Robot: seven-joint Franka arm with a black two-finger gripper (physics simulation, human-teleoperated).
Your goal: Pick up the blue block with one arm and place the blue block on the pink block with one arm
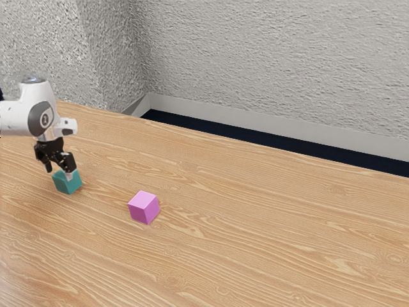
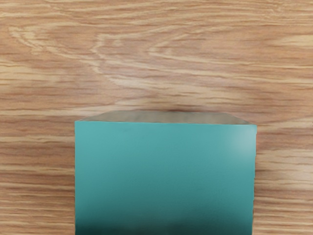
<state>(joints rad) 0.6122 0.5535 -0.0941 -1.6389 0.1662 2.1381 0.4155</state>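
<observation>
Walled in rough, pale grey stucco: a back wall (image 1: 287,57) across the far side, a side wall (image 1: 45,45) toward the exterior view's left. Trimmed along the foot of the back wall with a plain light grey skirting (image 1: 275,123). Floored in very dark blue, glimpsed as a narrow strip of floor (image 1: 300,146) between skirting and table edge. Furnished with a broad wooden table (image 1: 268,217), warm honey-coloured, with wavy grain running lengthwise and a few darker knots. Seen up close in the wrist view as the same streaked wood. Lit softly and evenly, without hard shadows.
</observation>
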